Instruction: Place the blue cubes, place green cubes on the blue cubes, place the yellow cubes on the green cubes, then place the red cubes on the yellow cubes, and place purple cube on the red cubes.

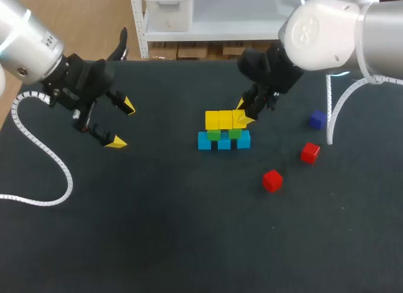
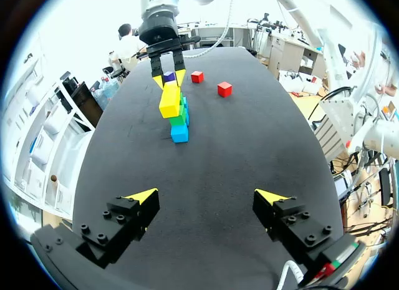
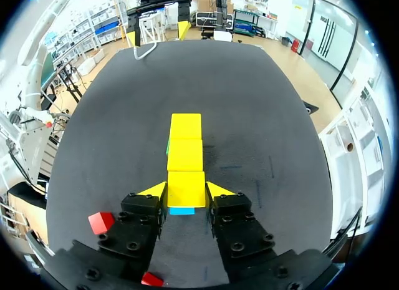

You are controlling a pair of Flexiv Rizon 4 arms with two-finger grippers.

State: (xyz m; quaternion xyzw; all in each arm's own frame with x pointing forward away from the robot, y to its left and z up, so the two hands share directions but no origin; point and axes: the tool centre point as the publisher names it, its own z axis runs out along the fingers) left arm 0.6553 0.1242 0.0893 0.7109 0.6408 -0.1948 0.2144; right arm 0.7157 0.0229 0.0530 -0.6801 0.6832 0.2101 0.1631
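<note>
A stack stands mid-table: a row of three blue cubes (image 1: 224, 142), two green cubes (image 1: 215, 135) on them, and three yellow cubes (image 1: 219, 120) across the top. My right gripper (image 1: 244, 113) is shut on the right-hand yellow cube (image 3: 186, 185), which sits in line with the other two; in the right wrist view my right gripper (image 3: 186, 191) has a fingertip on each side of it. Two red cubes (image 1: 310, 152) (image 1: 272, 180) and a purple cube (image 1: 317, 120) lie loose on the table to the right. My left gripper (image 1: 123, 123) hangs open and empty, well left of the stack.
The black table (image 1: 157, 230) has bare room in front of the stack and on its left. In the left wrist view my left gripper (image 2: 207, 196) faces the stack (image 2: 178, 118) from a distance, with the red cubes (image 2: 224, 88) beyond it.
</note>
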